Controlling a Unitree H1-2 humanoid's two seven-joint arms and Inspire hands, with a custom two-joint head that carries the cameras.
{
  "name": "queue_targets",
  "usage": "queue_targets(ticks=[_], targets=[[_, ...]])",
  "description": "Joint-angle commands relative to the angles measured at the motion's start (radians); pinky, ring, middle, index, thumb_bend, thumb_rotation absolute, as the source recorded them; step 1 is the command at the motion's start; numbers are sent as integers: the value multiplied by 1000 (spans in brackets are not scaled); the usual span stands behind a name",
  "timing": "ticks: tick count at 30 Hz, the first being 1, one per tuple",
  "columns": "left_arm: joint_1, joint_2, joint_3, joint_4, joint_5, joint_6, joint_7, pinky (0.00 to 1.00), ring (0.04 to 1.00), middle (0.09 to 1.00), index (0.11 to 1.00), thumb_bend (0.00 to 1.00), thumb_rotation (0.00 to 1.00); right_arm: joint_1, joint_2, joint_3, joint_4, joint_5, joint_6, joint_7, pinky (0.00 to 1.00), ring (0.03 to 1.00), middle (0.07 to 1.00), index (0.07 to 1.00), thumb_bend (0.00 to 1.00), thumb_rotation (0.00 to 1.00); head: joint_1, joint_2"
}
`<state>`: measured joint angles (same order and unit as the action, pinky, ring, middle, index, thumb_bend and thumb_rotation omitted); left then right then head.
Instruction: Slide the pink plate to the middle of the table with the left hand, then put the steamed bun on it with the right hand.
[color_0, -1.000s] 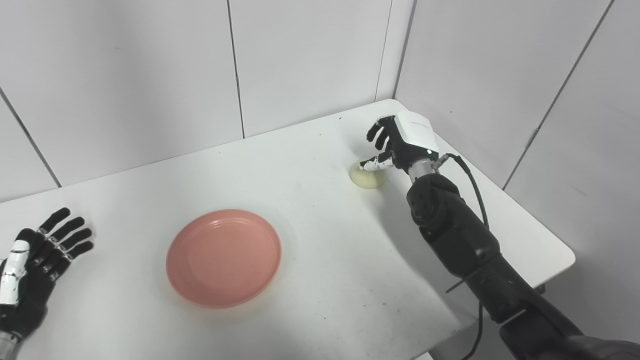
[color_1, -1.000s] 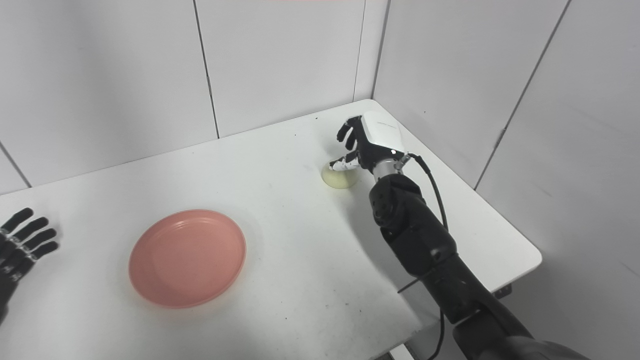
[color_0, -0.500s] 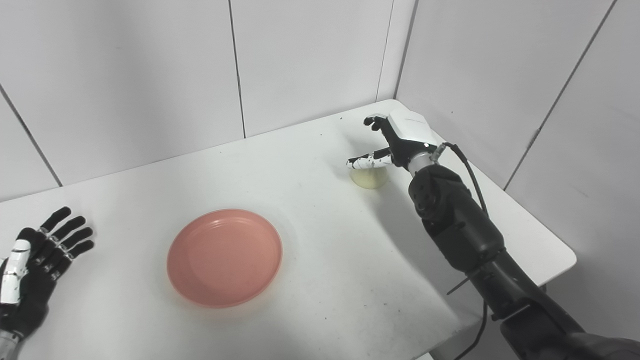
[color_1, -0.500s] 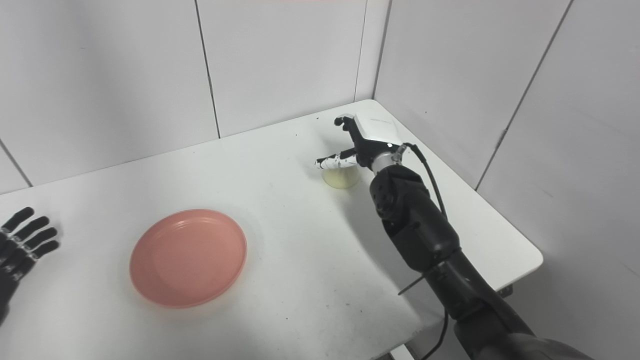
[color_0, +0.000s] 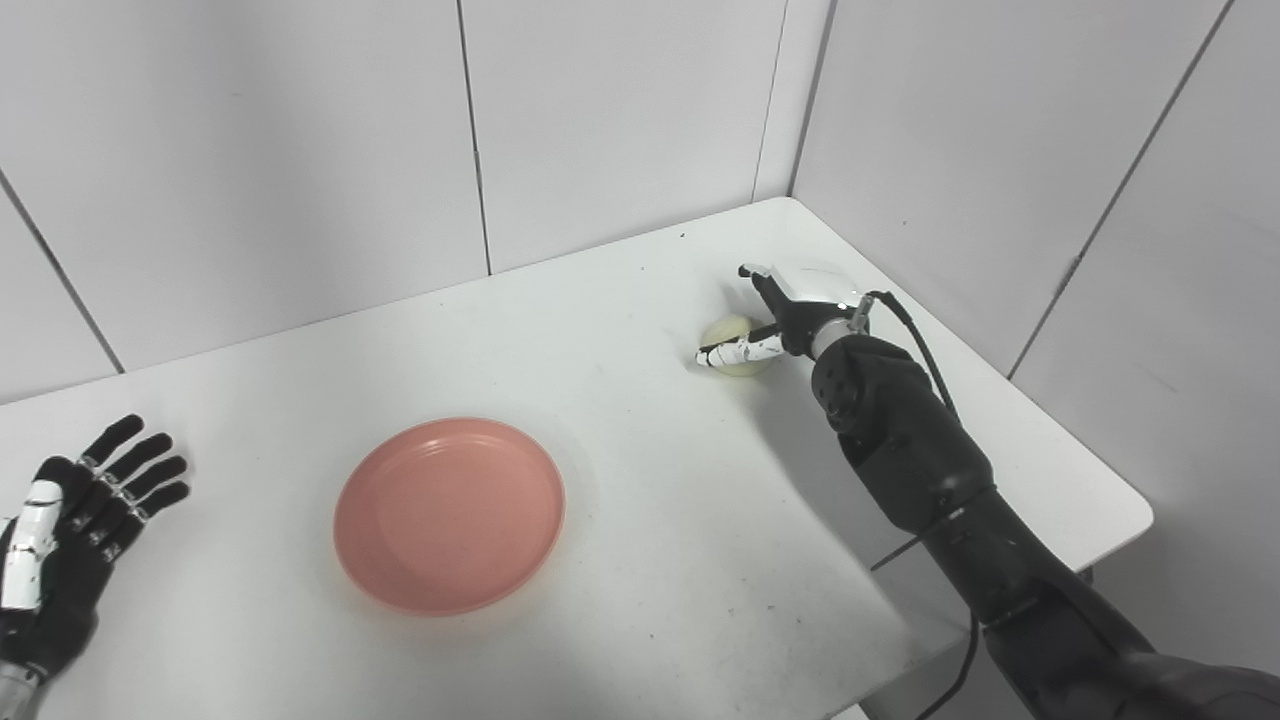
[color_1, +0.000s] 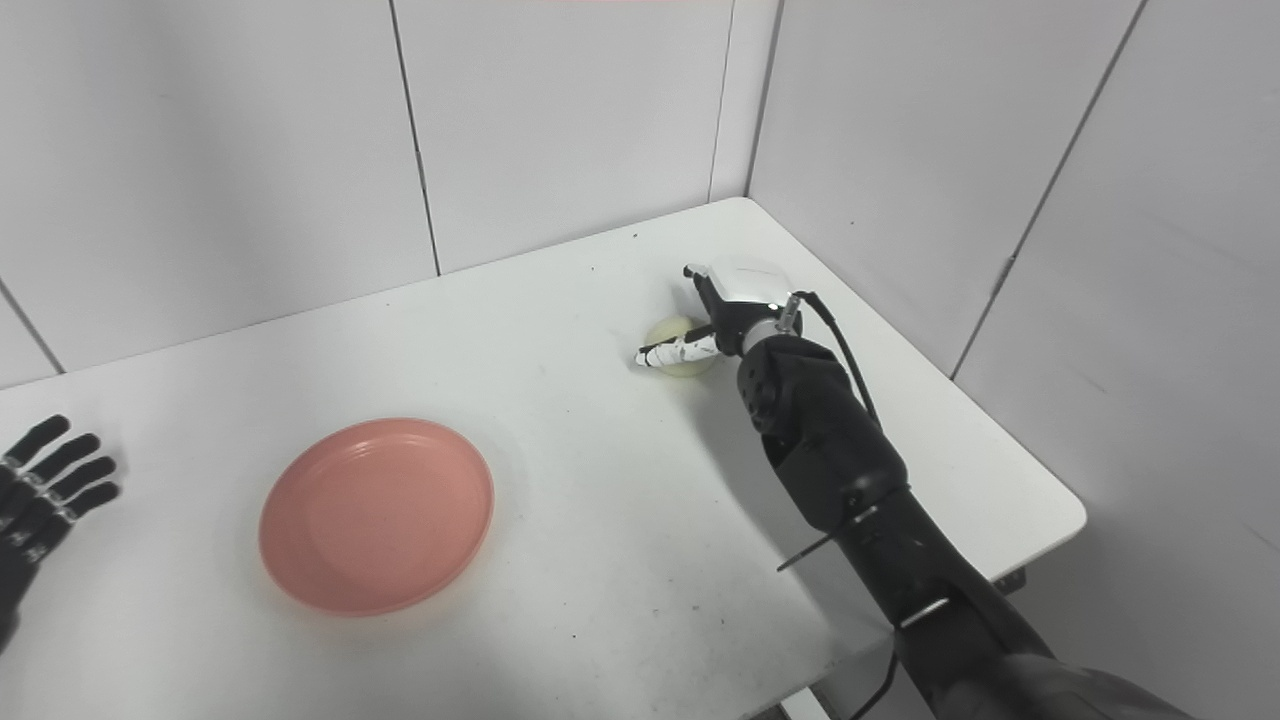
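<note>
We see a round, shallow pink plate lying flat and empty near the middle of the white table, and well apart from it, toward the far right corner, a small pale yellowish steamed bun resting on the table.

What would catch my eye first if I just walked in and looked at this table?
Probably the pink plate, the only strong colour on the white table, lying near its front middle. Next, the long black right arm reaching to the far right corner, where the right hand is held open over a pale steamed bun. At the left edge the left hand rests open, fingers spread.
</note>
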<state>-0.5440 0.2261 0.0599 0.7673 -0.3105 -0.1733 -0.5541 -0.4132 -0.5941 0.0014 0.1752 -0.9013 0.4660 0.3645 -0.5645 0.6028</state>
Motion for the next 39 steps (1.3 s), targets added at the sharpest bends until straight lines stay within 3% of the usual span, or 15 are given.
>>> queue_targets(ticks=[1,13,19,24,25,26,33,39], targets=[[113,-25,-25,60,26,81,7,808,816,841,837,586,925,-48,-19,-6,-11,-3,3,-18,776,906,905,904,924,654,0,0],[124,-21,-30,30,25,99,14,810,819,845,840,577,934,-81,-15,73,72,38,-7,-76,703,859,879,881,904,603,4,7],[125,-22,-30,26,22,102,14,813,821,845,844,577,930,-95,-8,86,110,75,-9,-110,719,848,866,844,820,451,7,7],[128,-22,-31,18,22,105,15,811,820,843,843,576,928,-95,-7,81,139,127,-23,-182,501,577,642,688,705,160,8,11],[128,-22,-32,17,23,104,15,811,821,844,844,577,931,-94,-10,85,133,132,-18,-186,431,506,538,572,578,94,8,11],[128,-21,-32,17,23,102,14,812,822,846,845,576,934,-93,-12,87,129,139,-13,-189,396,474,475,551,543,38,8,11],[126,-21,-35,18,24,104,15,811,821,846,843,577,939,-91,-25,84,142,187,-8,-213,348,424,432,545,515,0,8,12],[130,-21,-36,11,23,106,16,812,821,845,843,577,933,-88,-27,72,141,211,-2,-236,375,440,442,542,516,0,10,12]])
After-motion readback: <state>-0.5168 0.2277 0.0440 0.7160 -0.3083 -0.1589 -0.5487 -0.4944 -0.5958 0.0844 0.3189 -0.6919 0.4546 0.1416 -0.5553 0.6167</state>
